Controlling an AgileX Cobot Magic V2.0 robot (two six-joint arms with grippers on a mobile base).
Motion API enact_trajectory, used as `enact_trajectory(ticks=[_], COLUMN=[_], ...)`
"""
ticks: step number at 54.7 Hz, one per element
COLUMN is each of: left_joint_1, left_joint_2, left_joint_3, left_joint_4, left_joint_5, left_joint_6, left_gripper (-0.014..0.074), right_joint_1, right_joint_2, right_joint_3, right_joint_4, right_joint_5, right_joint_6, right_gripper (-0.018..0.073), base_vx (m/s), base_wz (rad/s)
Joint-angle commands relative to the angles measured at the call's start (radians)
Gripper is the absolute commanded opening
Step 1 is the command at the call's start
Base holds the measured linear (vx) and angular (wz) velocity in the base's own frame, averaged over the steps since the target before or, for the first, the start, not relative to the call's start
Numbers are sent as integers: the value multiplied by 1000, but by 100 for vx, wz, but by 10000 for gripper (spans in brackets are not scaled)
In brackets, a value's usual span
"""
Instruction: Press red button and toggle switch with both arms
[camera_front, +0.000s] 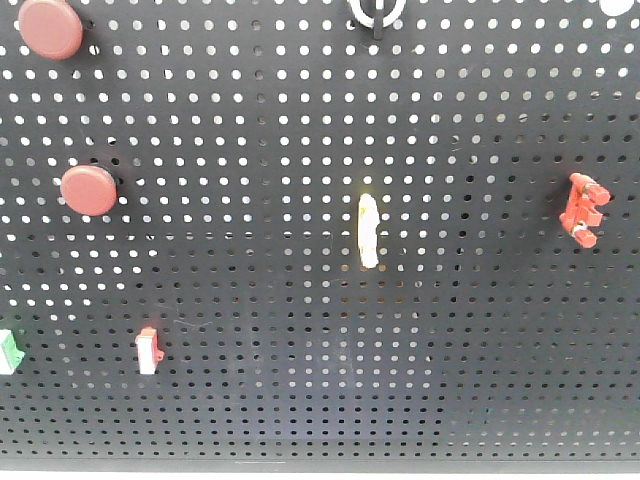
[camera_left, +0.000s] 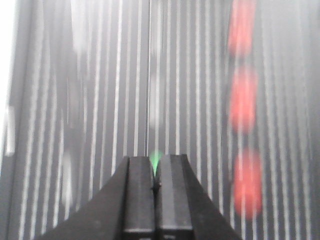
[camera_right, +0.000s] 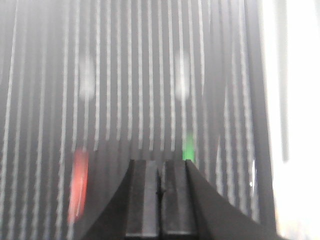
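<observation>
Front view: nothing touching pegboard (camera_front: 300, 120); we judge button (camera_front: 88, 190) near left edge and switch (camera_front: 582, 210) near right edge both pending. Left gripper (camera_left: 155, 187), right gripper (camera_right: 161, 190) closed, empty.

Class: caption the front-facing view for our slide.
Black pegboard carrying two red buttons, a pale yellow part and a red fitting.

The board (camera_front: 300, 120) is black and dull, with small round holes all over. It looks like painted metal. The upper red button (camera_front: 50, 27) and the lower red button (camera_front: 88, 190) look like smooth plastic, not shiny. The pale yellow switch (camera_front: 368, 230) looks like shiny plastic. The left gripper (camera_left: 155, 187) and the right gripper (camera_right: 160, 187) have black jaws, smooth and dull like plastic.
</observation>
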Motion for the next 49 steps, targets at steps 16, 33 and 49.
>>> enact_trajectory(ticks=[16,33,49], left_joint_1=[-6,-56,-239], left_joint_2=[384,552,753], left_joint_3=[-213,-345,-557], left_joint_4=[-86,-256,-269], left_joint_5=[21,-3,33], left_joint_6=[-10,80,132], left_gripper=[2,2,2], right_joint_1=[-5,-5,-5], right_joint_2=[342,364,364], right_joint_3=[-210,-209,-209], right_joint_4=[-3,48,48], right_joint_5=[-52,-108,-133], right_joint_6=[0,0,0], right_gripper=[0,0,0], base_vx=[0,0,0], base_wz=[0,0,0])
